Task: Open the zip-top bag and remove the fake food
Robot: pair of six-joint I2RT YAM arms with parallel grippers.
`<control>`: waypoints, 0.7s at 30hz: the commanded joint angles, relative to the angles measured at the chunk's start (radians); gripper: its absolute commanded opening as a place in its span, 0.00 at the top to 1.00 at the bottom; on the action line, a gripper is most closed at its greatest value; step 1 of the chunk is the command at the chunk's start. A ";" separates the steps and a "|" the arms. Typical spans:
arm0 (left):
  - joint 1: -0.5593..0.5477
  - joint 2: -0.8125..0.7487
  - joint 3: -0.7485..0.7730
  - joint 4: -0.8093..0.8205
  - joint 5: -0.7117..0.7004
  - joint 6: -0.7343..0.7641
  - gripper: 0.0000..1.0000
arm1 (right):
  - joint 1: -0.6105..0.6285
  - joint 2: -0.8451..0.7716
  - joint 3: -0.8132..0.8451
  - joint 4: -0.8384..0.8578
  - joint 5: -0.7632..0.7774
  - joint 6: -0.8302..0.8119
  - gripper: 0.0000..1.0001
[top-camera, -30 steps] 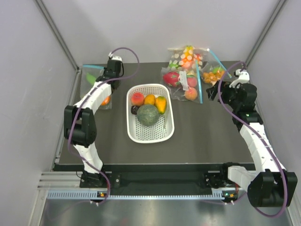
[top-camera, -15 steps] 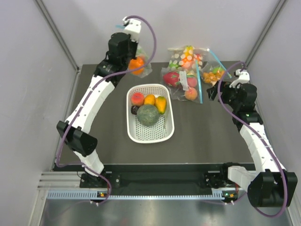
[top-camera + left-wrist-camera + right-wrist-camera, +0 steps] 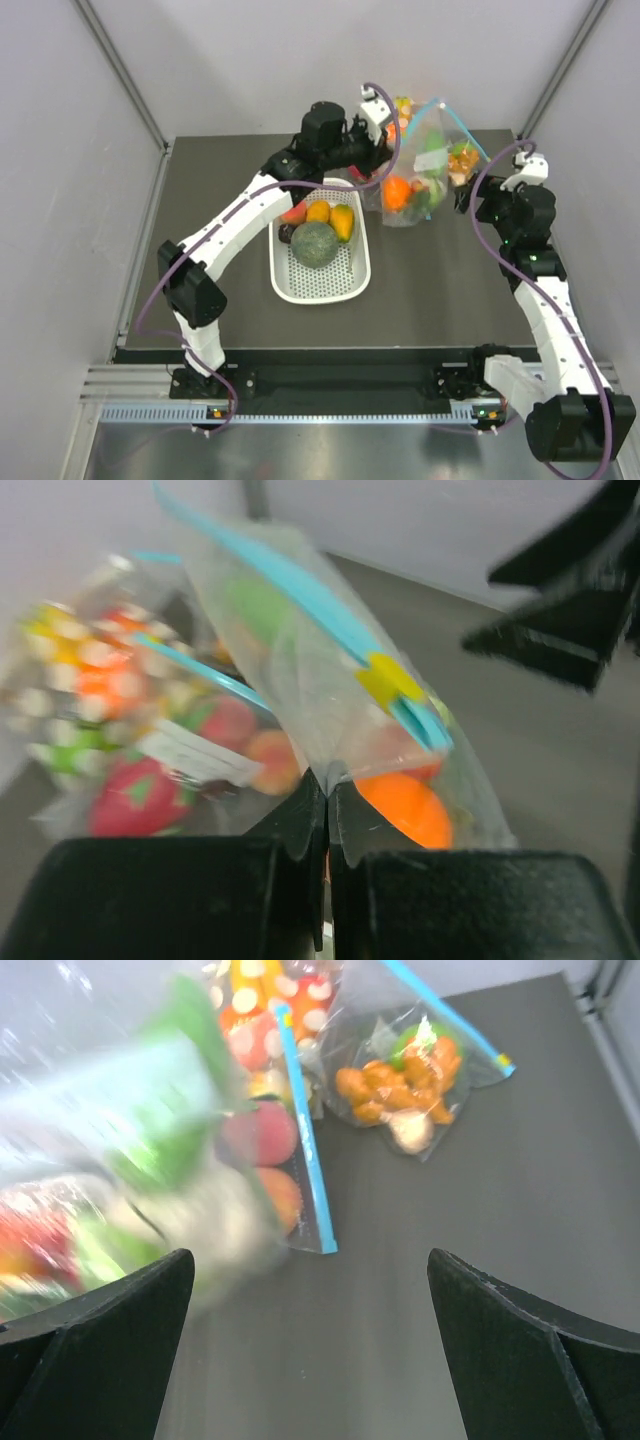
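Note:
My left gripper is shut on the clear plastic of the zip-top bag and holds it in the air at the far right, past the basket. In the left wrist view the jaws pinch a fold of the bag below its light-blue zip strip and yellow slider. Inside are a round orange fruit, also seen from the top, and green pieces. My right gripper is open and empty just right of the bag. The bag shows blurred at the left of the right wrist view.
A white basket with a grey-green melon and small fruits stands mid-table. On the table at the far right lie a bag with a pink dragon fruit, a polka-dot bag and a bag of small orange pieces.
My left arm has swung from the far left corner across the back of the table to the right, carrying the zip-top bag up to the right gripper. The right arm shifted slightly.

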 commanded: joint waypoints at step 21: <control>0.013 0.029 -0.406 0.198 0.585 -0.064 1.00 | -0.006 0.133 0.000 0.338 -0.962 -0.254 0.02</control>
